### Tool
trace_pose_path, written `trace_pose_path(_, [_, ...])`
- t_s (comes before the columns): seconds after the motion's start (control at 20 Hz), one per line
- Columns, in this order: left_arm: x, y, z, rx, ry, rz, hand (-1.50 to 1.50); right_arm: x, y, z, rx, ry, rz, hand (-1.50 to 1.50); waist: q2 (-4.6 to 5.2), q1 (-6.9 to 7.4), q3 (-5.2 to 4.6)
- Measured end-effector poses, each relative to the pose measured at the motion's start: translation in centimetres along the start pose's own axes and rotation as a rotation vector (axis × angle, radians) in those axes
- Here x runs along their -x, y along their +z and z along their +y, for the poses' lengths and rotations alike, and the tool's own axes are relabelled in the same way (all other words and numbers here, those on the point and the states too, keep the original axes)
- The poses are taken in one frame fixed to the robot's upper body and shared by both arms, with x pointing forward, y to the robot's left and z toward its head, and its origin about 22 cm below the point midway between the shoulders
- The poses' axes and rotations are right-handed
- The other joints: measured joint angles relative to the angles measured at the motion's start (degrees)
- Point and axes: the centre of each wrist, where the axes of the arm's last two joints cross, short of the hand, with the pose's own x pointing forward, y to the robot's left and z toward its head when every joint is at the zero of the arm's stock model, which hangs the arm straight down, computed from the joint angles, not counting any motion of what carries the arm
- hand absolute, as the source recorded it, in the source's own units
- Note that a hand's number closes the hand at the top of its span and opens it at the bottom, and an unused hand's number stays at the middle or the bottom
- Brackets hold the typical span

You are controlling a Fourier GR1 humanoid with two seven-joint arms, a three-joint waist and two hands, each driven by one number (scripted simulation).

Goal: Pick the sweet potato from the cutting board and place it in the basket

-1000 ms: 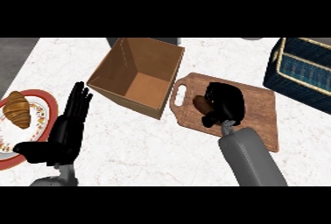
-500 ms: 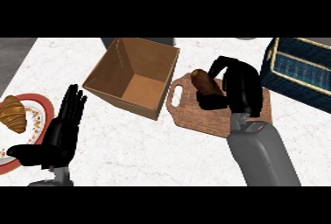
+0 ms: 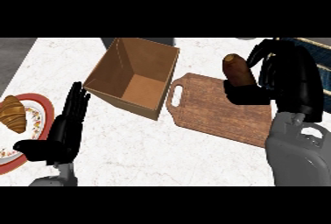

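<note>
Pick done | my right hand (image 3: 284,83) curls round sweet potato (image 3: 238,70), above cutting board (image 3: 220,109) | basket (image 3: 317,57) drop remains, far right

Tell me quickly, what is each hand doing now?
Left hand: open, holding nothing.
Right hand: shut on the sweet potato.

basket (image 3: 317,57) mostly behind right hand (image 3: 287,78)

An open brown cardboard box (image 3: 132,76) stands on the white marbled surface (image 3: 161,148). At the left edge, a croissant (image 3: 14,113) lies on a red-rimmed plate (image 3: 35,105).
</note>
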Motion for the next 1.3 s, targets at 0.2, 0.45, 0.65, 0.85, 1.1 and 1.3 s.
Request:
trace_pose_path(0.2, [0.2, 0.3, 0.0, 0.005, 0.001, 0.002, 0.0, 1.2, -1.3, -2.3, 0.044, 0.106, 0.057, 1.5, 0.05, 0.04, -0.01])
trace_pose_path(0.45, [-0.2, -0.4, 0.5, 0.005, 0.002, -0.006, 0.0, 3.9, -3.0, -4.7, 0.084, 0.194, 0.099, 1.5, 0.12, 0.1, 0.01])
trace_pose_path(0.65, [-0.6, -0.1, 0.4, 0.005, 0.0, -0.007, 0.0, 5.6, -4.2, -6.0, 0.113, 0.178, 0.121, 1.5, 0.13, 0.24, 0.03])
trace_pose_path(0.85, [-0.5, 0.2, 1.1, 0.009, -0.001, -0.006, 0.0, 8.1, -5.3, -7.1, 0.129, 0.169, 0.137, 1.5, 0.14, 0.28, 0.01])
trace_pose_path(1.1, [-0.2, -0.2, 1.0, 0.013, -0.005, 0.002, 0.0, 11.7, -7.2, -7.8, 0.141, 0.195, 0.154, 1.5, 0.2, 0.34, 0.02])
trace_pose_path(1.3, [-0.3, -0.1, 0.8, 0.016, -0.003, -0.003, 0.0, 14.4, -8.4, -8.2, 0.128, 0.228, 0.163, 1.5, 0.22, 0.39, 0.02])
